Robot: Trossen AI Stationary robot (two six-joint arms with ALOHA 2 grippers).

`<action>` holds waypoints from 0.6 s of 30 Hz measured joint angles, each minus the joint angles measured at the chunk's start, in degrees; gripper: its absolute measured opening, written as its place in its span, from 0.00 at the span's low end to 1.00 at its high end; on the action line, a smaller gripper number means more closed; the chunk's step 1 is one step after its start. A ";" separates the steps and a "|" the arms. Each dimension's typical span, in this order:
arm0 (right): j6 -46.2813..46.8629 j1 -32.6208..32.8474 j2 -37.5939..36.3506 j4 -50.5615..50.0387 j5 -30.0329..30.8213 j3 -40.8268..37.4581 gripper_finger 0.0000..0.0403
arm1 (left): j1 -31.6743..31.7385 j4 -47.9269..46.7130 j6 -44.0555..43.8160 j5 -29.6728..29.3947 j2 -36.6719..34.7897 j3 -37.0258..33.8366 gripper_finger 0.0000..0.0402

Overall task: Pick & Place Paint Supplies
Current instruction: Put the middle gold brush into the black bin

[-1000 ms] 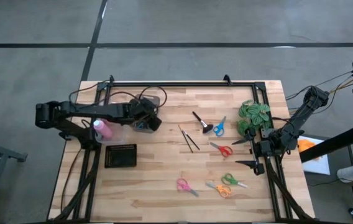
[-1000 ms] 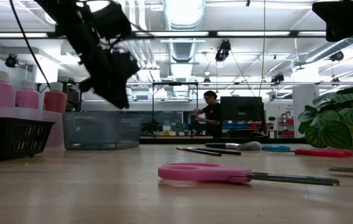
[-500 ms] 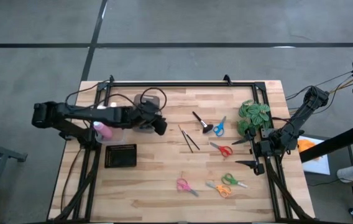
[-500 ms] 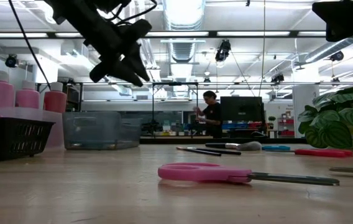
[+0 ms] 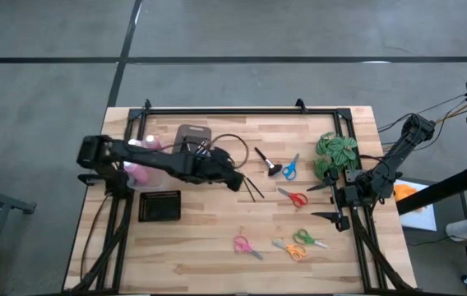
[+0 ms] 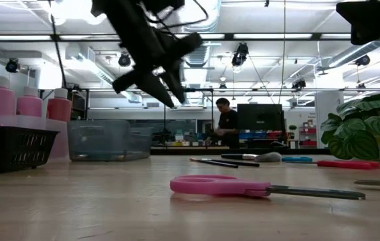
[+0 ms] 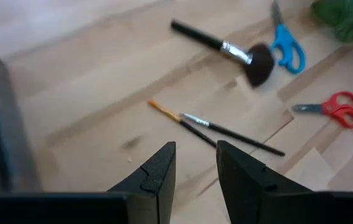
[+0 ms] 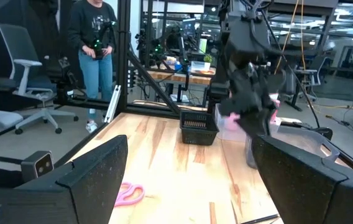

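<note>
Pale butcher-block table (image 5: 209, 247), dark frame rails round it. Left arm stretched low from the 9 o'clock edge toward centre, forearm nearly level, left gripper (image 5: 232, 180) in the air above the boards, nothing between its fingers (image 7: 158, 177); jaws stand a narrow gap apart, empty. Just past them toward 3 o'clock lie two thin paintbrushes (image 5: 250, 183), in a V, tips close together, one with orange bristles, one dark. One stubby black brush (image 5: 265, 161) lies toward 1 o'clock of centre, its bristle head just beside blue scissors (image 5: 290, 167). Scissors, five counted: blue, red (image 5: 293, 197), pink (image 5: 245, 246), orange (image 5: 290, 250), green (image 5: 306, 239); the orange and green pair lie close together near 5 o'clock. Pink bottles with white caps (image 6: 23, 102), three counted in the low view, stand in a clear bin at 9 o'clock, under the left arm. One black mesh basket (image 5: 159, 205) sits on the table just toward 6 o'clock of that bin. One grey tub (image 5: 192, 136) near 11 o'clock, dark items inside, too small to name. One green leafy plant (image 5: 335, 154) at 3 o'clock. Right arm folded at the 3 o'clock edge, right gripper (image 5: 325, 201) parked beside the plant, fingers spread wide, holding nothing. At least two people are in the room beyond the table.
</note>
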 joint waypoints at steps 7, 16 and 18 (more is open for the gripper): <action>0.02 0.00 -0.02 0.01 0.00 0.00 0.85 | -0.03 0.04 -3.87 3.38 11.91 8.63 0.29; 0.00 0.00 0.00 -0.08 0.00 0.00 0.85 | -0.03 0.44 -15.65 3.91 17.73 12.21 0.29; 0.07 -0.02 0.02 -0.11 0.00 0.00 0.85 | -0.07 0.41 -17.39 3.93 18.13 12.18 0.29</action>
